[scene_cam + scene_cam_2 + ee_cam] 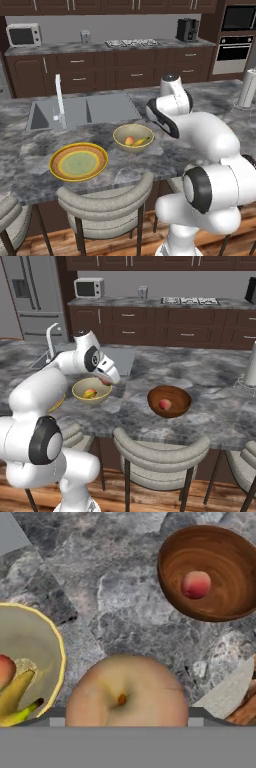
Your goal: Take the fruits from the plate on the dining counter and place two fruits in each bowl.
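My gripper is shut on a brownish round fruit, held above the dining counter between the two bowls. Close to its left stands the cream bowl, holding a yellow banana and an orange-red fruit. To its right, the dark wooden bowl holds one red fruit, also seen in the hand view. In the left base view the yellow-rimmed plate lies bare, left of the cream bowl.
An inset sink with a white tap lies behind the plate. Padded stools stand along the counter's near edge. A white paper-towel roll stands at the far right of the counter.
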